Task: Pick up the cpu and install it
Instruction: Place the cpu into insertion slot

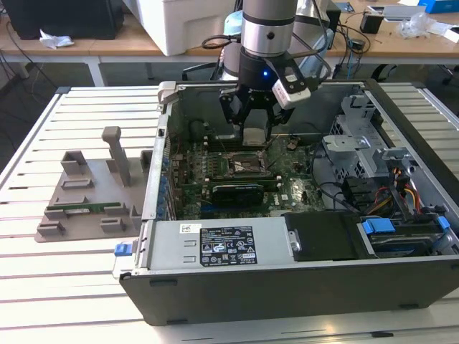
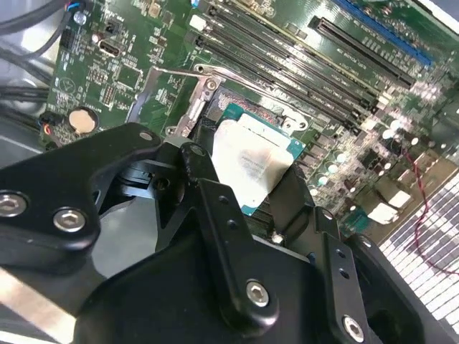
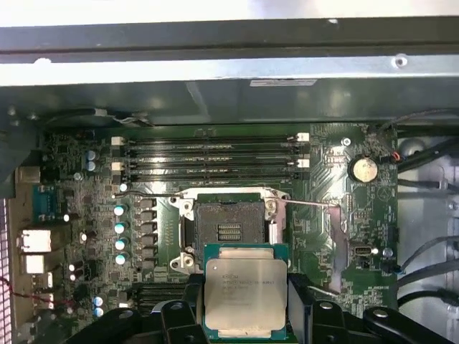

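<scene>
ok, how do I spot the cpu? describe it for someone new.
Inside the open computer case, above the green motherboard, the gripper clamps a flat square chip. That is the cpu: silvery metal top, thin green edge, unlike the empty black-framed socket nearby.

Silvery square cpu [image 3: 246, 290], thin green edge, lying flat, apparently just above socket [image 3: 228, 228]

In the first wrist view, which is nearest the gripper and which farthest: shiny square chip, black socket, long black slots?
1. Silvery square cpu, gripped in the gripper.
2. Black-framed square socket, just beyond it.
3. Long black memory slots, past the socket.
</scene>
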{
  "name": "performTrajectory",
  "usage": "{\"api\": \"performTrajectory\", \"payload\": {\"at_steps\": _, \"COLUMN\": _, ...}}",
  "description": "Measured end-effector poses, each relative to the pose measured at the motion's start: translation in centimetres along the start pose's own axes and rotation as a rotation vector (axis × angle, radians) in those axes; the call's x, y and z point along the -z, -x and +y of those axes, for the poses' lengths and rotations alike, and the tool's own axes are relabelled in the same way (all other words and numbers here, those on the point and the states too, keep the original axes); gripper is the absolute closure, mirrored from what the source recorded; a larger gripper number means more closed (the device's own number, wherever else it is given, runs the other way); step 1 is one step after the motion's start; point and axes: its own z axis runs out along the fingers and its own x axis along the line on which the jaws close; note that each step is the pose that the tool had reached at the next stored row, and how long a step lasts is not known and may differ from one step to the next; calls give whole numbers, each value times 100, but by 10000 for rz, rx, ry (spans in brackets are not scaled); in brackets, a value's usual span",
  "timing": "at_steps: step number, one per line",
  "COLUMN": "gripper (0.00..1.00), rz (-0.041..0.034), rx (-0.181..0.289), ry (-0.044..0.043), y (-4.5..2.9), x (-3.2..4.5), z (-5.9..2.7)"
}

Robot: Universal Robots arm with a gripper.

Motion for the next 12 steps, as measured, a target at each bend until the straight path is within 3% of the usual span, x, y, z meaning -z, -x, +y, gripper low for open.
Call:
{"api": "performTrajectory", "payload": {"at_steps": 1, "gripper": 45, "rz": 6, "rx": -341, "ry": -6, "y": 0, "x": 0, "z": 0}}
{"api": "performTrajectory", "payload": {"at_steps": 6, "gripper": 45, "rz": 22, "rx": -1163, "ry": -9, "y": 0, "x": 0, "z": 0}}
{"api": "performTrajectory", "payload": {"at_steps": 9, "gripper": 45, "rz": 44, "rx": -2184, "ry": -10, "y": 0, "x": 0, "z": 0}}
{"api": "performTrajectory", "payload": {"at_steps": 12, "gripper": 45, "rz": 55, "rx": -2757, "ry": -12, "y": 0, "x": 0, "z": 0}}
